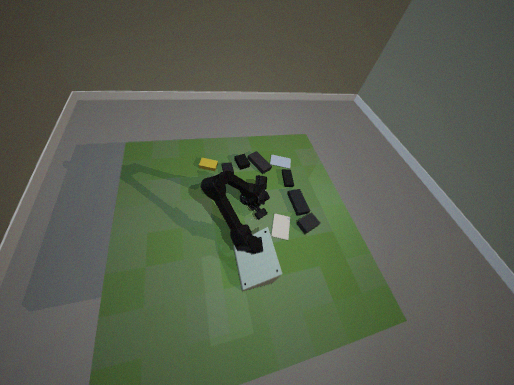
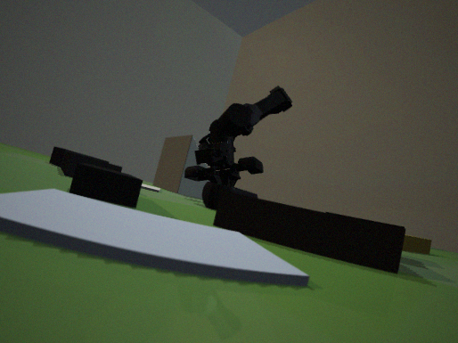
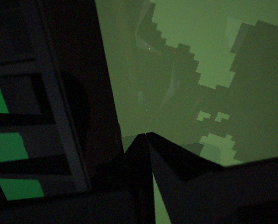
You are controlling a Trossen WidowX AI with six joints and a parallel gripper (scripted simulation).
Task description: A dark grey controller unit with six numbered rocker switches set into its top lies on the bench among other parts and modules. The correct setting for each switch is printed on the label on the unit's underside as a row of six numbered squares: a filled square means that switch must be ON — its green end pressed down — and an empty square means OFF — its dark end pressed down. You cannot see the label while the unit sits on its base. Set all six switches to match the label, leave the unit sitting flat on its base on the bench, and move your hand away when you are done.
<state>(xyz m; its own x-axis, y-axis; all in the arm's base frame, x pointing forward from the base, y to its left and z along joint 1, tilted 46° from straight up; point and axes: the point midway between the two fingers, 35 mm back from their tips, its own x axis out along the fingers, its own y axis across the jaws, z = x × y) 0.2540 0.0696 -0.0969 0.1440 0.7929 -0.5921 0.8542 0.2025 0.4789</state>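
Note:
The dark grey controller unit (image 3: 55, 100) fills the left of the wrist view, cut off by the frame edge. Several rocker switches show in part, their green ends (image 3: 12, 146) to the left and dark ends to the right. Which ends are pressed down is too dark to tell. The switch numbers and the underside label are not visible. My gripper (image 3: 146, 141) (image 1: 254, 206) (image 2: 226, 182) is shut and empty, fingertips together beside the unit's right side in the wrist view. I cannot tell their height against its top. In the top and exterior views I cannot pick the unit out with certainty.
A long dark block (image 2: 307, 232) and a pale flat plate (image 2: 134, 234) (image 1: 280, 161) lie near the arm. A cream plate (image 1: 281, 226), dark modules (image 1: 298, 202) (image 1: 308, 223) and a yellow block (image 1: 208, 163) lie around. The arm's base stands on a pale box (image 1: 260, 268).

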